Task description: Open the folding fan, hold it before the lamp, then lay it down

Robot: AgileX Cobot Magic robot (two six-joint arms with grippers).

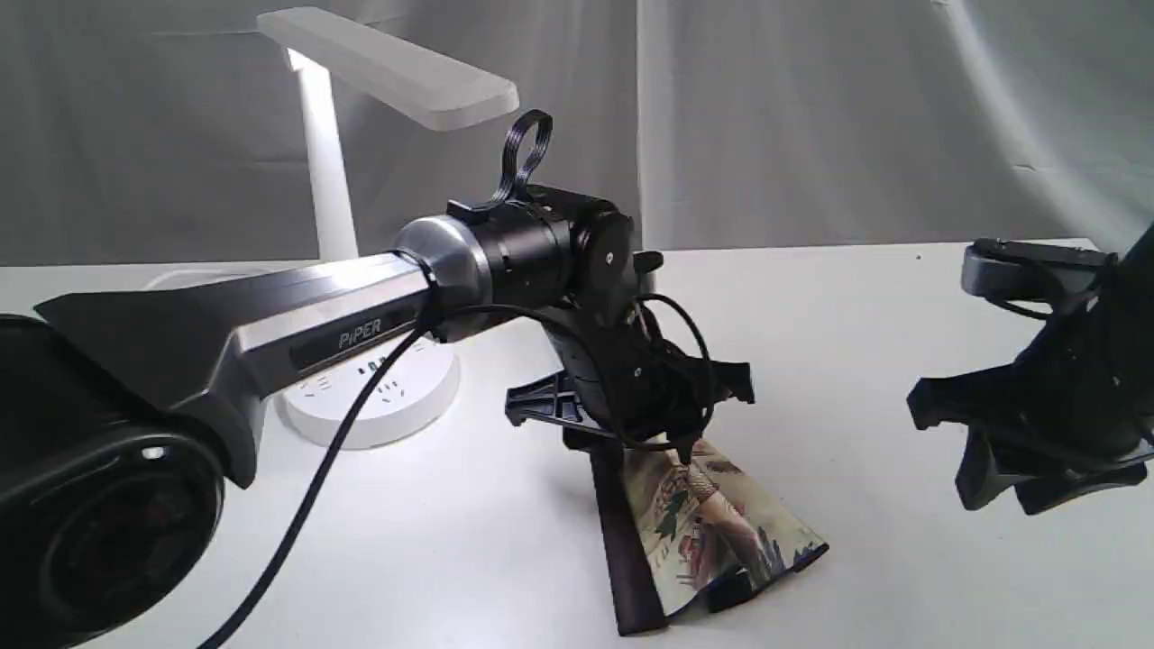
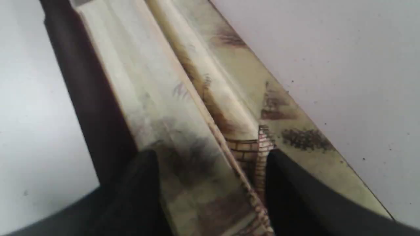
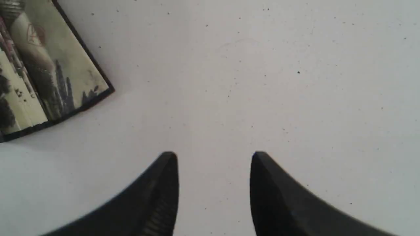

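Note:
The folding fan [image 1: 712, 532] lies partly spread on the white table, its dark guard [image 1: 622, 541] on the left and its black-edged leaf toward the front. My left gripper [image 1: 672, 442] is directly over its upper end, open. In the left wrist view the left gripper [image 2: 210, 154] has its fingers wide apart, one over the guard [image 2: 88, 98] and one over the painted leaf [image 2: 203, 108], with several pleats between them. My right gripper [image 1: 1010, 491] hangs open to the right, well apart from the fan. In the right wrist view the right gripper [image 3: 215, 154] is over bare table, with the fan's corner [image 3: 55, 72] to one side. The white lamp [image 1: 397, 68] stands behind on the left.
The lamp's round base [image 1: 397, 397] with sockets sits behind my left arm [image 1: 315, 324], whose black cable hangs toward the front. A grey curtain closes off the back. White table [image 1: 856, 315] stretches between the two grippers.

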